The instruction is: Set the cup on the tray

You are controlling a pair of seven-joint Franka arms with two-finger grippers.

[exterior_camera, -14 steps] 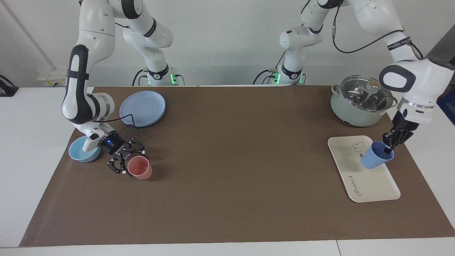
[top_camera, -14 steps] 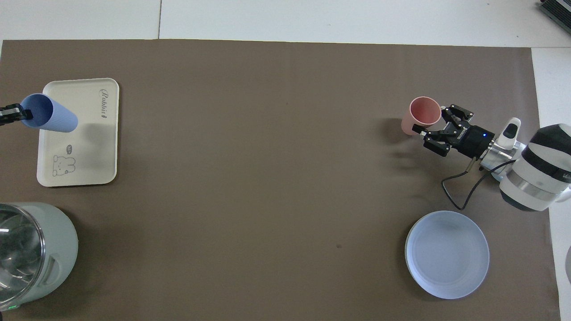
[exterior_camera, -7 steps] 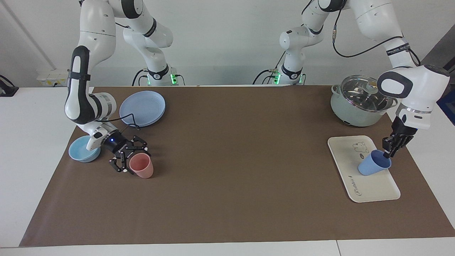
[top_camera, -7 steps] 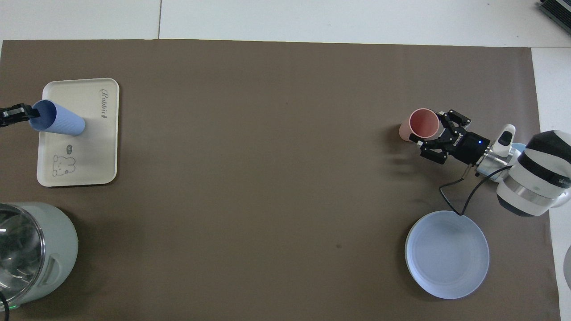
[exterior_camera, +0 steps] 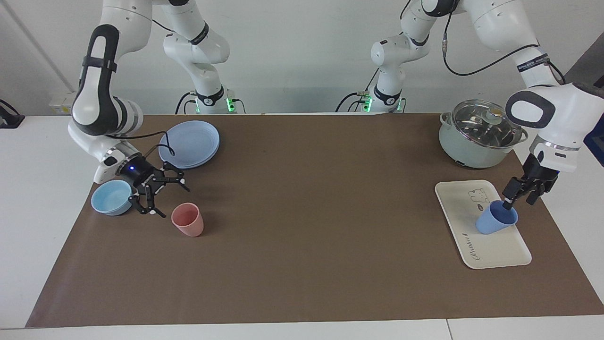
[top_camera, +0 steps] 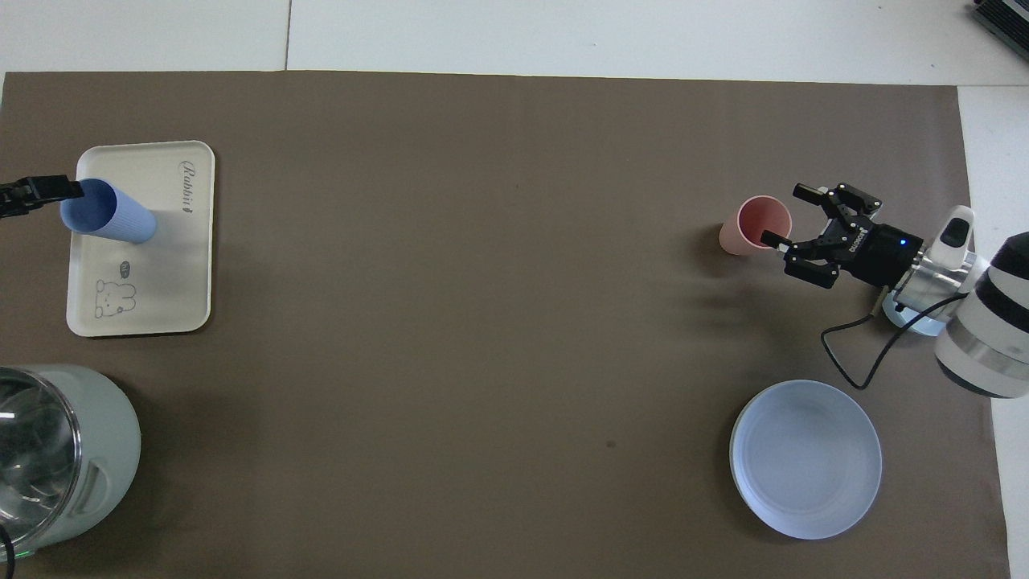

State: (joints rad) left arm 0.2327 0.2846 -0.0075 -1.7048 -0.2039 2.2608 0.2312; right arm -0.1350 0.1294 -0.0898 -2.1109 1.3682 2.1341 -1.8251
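Cup, periwinkle-blue tapered plastic tumbler (top_camera: 108,213): its base is on the flat cream-white rectangular tray with the bear print (top_camera: 173,273), at the left arm's end of the brown-covered counter (top_camera: 482,322). It sits on the tray's half farther from the robots, mouth up. I cannot confirm whether it is fully upright or leans slightly.

Left hand (exterior_camera: 517,203): it is at the cup's rim, on the side toward the counter's end. The fingers are spread: one tip sits at or just inside the mouth and the other is outside the wall, so the rim lies between them ungripped. From the hand, the cup lies straight below the fingertips. Its long axis is close to vertical, so I judge that a straight upward withdrawal is required. Any sideways drift risks hooking the rim and tipping the cup.

Pink plastic tumbler (top_camera: 754,227): it stands upright toward the right arm's end, well apart from the tray.

Right hand (exterior_camera: 174,202): fingers wide apart and holding nothing, raised just beside the pink tumbler. This arm is withdrawing.
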